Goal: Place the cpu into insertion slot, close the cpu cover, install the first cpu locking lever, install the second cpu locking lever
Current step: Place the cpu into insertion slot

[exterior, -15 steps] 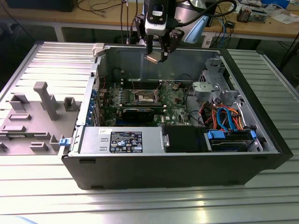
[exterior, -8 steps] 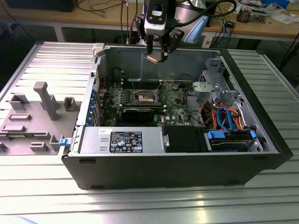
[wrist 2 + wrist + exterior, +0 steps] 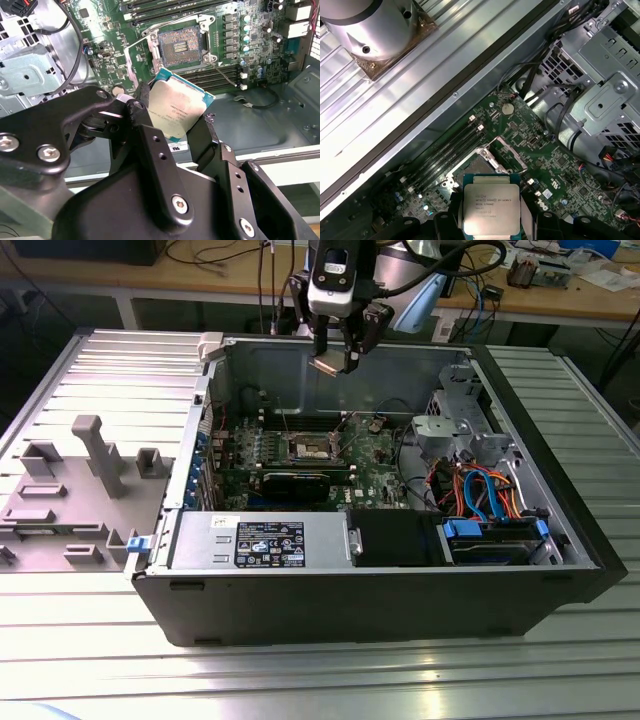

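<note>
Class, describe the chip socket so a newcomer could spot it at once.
Inside the open black computer case lies a green circuit board. Near its middle is the square socket: a dark pin field in a silver rim, unlike the long black slots beside it.

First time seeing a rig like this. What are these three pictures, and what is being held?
A robot arm's gripper hangs over an open computer case lying on a ribbed metal table. The exterior view watches from off the arm; both wrist views ride on the arm, looking into the case. The gripper is shut on the cpu, a flat square chip, above the green motherboard. Its insertion slot is uncovered, with no chip in it. A grey fixture tray sits at the exterior view's left.
</note>
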Robot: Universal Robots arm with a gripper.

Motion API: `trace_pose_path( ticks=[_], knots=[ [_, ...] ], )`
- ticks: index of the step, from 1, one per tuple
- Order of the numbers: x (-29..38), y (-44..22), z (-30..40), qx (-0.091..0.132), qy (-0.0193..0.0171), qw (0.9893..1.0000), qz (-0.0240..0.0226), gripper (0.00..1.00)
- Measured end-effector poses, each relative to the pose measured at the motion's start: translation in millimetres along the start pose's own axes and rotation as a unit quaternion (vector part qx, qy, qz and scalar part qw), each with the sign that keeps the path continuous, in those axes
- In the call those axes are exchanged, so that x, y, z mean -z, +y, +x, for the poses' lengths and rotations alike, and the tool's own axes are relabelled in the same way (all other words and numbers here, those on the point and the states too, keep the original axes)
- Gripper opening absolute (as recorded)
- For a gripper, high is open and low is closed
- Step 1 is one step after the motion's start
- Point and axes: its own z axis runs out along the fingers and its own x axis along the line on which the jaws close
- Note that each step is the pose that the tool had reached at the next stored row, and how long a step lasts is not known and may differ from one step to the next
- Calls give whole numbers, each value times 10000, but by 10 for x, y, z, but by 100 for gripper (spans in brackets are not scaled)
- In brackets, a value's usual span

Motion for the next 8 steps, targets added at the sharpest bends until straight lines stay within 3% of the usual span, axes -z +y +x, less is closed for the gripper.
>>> trace_pose_path(
  ticks=[8],
  knots=[
    [0, 0, 0, -54, -5, 10000, -1, 54]
  ],
)
